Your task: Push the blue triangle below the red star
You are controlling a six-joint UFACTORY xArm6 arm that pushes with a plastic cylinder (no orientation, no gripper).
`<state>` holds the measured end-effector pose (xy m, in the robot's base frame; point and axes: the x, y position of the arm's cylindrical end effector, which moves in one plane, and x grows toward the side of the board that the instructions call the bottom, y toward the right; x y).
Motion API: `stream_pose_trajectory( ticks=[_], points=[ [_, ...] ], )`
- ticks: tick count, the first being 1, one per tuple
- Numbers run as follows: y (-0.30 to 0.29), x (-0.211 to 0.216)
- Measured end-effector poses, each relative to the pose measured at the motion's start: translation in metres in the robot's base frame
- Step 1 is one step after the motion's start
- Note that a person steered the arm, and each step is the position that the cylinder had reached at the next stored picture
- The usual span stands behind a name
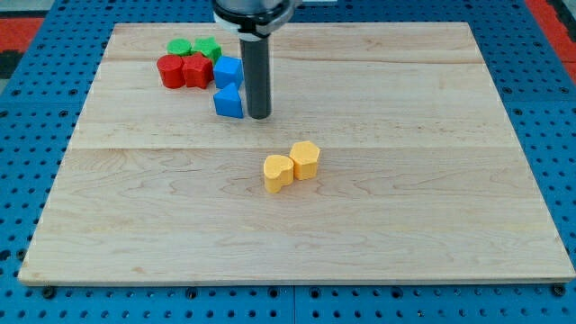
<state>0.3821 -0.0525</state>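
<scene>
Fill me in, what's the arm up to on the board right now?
The arm's rod is pushing blocks on the wooden board. My tip sits just to the view's right of the blue triangle, close to or touching it. That triangle lies right below a blue block, and down-right of the red star, so it is not yet below the star. Two red blocks and two green blocks cluster near the view's top left. Two yellow blocks sit mid-board.

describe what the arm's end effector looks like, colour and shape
The end effector is a straight, smooth, dark grey to black cylindrical rod, slightly glossy, hanging from a wider round grey mount at the view's top. My tip is blunt and flat. No cables, markings or labels show; the rest of the arm is out of frame.
</scene>
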Motion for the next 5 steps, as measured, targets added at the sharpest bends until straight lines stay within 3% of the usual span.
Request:
stream_pose_trajectory(
  ticks=[2,5],
  points=[
    [-0.056,-0.015],
    [-0.054,-0.035]
  ],
)
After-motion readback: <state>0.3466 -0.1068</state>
